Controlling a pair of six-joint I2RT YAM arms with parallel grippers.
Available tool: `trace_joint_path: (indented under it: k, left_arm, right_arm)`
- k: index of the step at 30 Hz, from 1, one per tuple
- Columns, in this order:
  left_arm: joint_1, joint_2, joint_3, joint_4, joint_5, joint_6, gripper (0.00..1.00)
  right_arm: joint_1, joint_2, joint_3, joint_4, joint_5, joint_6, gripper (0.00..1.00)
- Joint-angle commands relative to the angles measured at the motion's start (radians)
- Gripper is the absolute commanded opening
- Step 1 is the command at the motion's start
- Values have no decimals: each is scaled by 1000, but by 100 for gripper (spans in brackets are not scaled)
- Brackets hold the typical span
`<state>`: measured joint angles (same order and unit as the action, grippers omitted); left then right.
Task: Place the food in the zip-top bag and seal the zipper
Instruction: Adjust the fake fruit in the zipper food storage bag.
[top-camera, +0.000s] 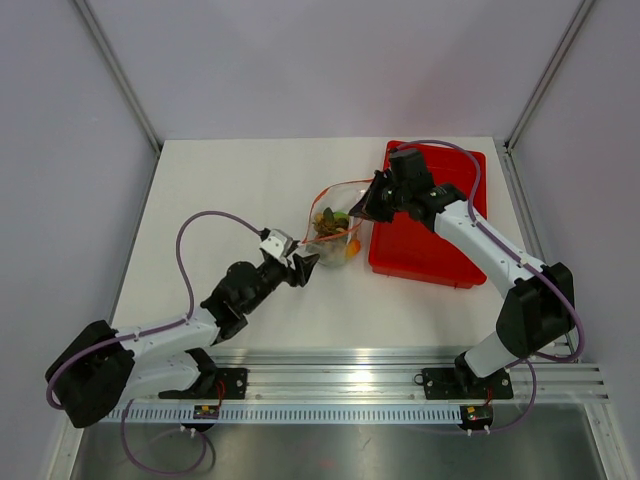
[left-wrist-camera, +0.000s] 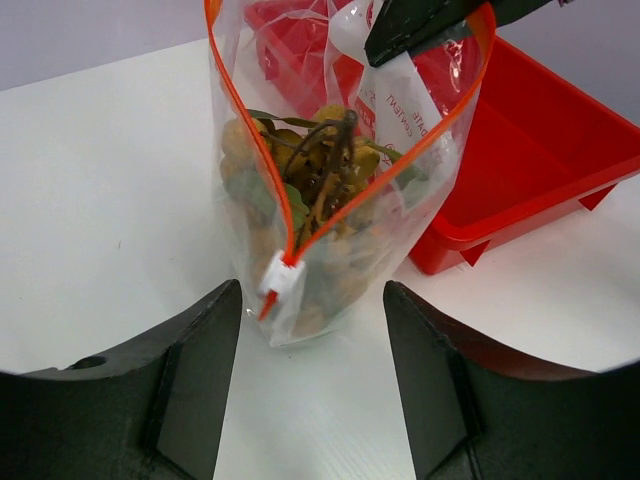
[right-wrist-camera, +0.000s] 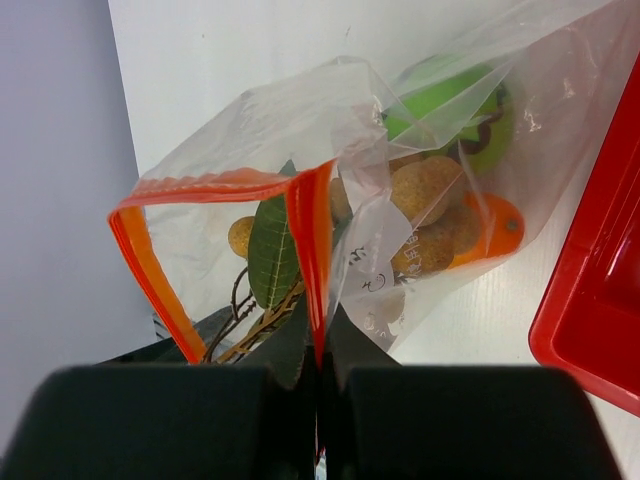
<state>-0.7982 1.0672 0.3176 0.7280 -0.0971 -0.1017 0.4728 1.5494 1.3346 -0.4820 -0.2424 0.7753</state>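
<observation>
White desk (top-camera: 230, 190) bears the clear crinkly zip-top bag (right-wrist-camera: 230, 130), its orange-red zipper strip (right-wrist-camera: 313, 240) running from my right pincer (right-wrist-camera: 320, 372), pinching it, toward my part-open left pincer (left-wrist-camera: 312, 305).

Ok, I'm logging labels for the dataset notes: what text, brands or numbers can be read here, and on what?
Red print on the white label patch of the zip-top bag: too blurred to read.
The same patch in the right wrist view: faint marks only, unreadable.
No other text is visible in any view.
</observation>
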Motion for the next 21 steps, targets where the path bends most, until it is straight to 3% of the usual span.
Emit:
trace_joint_path:
  k: [1, 9, 12, 13, 18, 21]
  left_arm:
    - [17, 48, 31, 134, 75, 49, 60]
    - [45, 111, 51, 157, 91, 33, 64]
    - [47, 123, 54, 169, 120, 27, 58]
    - [48, 129, 57, 177, 131, 23, 52]
    - [48, 132, 78, 208, 145, 11, 0]
    - [50, 103, 97, 191, 154, 2, 0]
  right_arm:
    - [-8, -37, 8, 40, -29, 7, 0]
    - [-8, -46, 0, 34, -28, 2, 0]
    - [-8, -45, 1, 33, -31, 1, 0]
    - [-8, -43, 3, 33, -31, 1, 0]
    - [-8, -46, 3, 31, -32, -2, 0]
    - [-10, -55, -3, 22, -31, -22, 1]
